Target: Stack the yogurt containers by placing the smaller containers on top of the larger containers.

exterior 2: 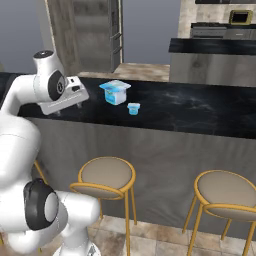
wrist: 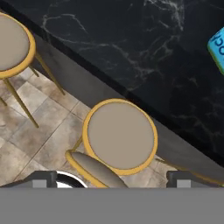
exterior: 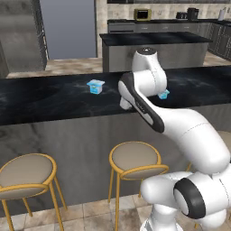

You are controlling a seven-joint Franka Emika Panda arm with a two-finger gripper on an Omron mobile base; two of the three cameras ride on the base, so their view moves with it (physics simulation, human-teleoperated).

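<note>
On the dark worktop [exterior 2: 200,112], the biggest yogurt cup [exterior 2: 115,92] sits mid-depth, a small cup [exterior 2: 133,108] just beside it toward the front edge. The claw [exterior 2: 62,114], jaws apart and empty, hangs over that edge; I'd approach the medium cup from above.

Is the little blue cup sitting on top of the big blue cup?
No, the little cup stands on the black counter beside the big cup.

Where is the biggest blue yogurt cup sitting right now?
The biggest yogurt cup stands on the black marble counter, with a much smaller cup just beside it, above the stools.
</note>
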